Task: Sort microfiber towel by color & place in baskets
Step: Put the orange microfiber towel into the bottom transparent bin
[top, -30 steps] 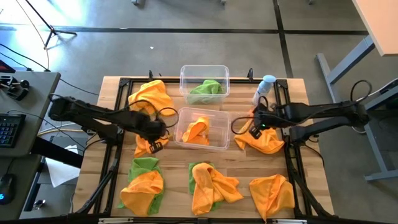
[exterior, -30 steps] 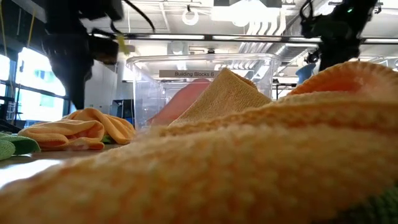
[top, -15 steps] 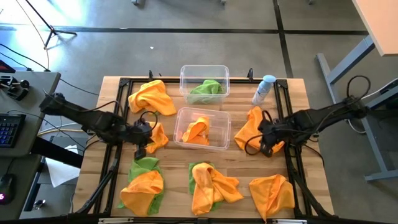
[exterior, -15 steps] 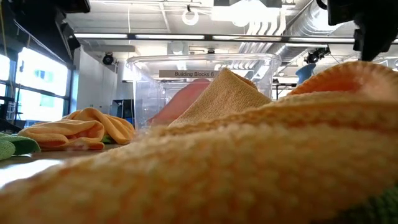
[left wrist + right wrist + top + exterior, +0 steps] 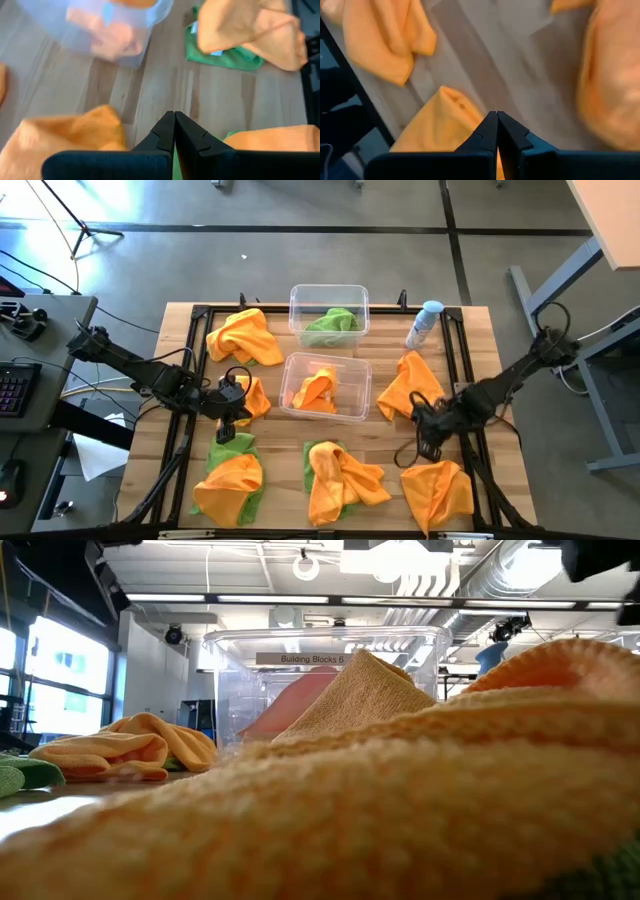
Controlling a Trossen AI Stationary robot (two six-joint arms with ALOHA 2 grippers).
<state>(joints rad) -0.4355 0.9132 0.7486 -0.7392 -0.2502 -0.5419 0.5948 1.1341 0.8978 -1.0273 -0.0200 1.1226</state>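
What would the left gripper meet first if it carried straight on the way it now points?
Probably bare table; the shut left gripper points at wood between the orange-towel basket and a green towel, though depth is unclear.

I see soft, nubby cloth towels (image 5: 243, 335), matt and loosely crumpled. The baskets (image 5: 328, 308) look like clear, glossy plastic. My table (image 5: 385, 448) is pale wood planks, smooth with visible grain. The gripper fingers (image 5: 165, 135) are matt black plastic.
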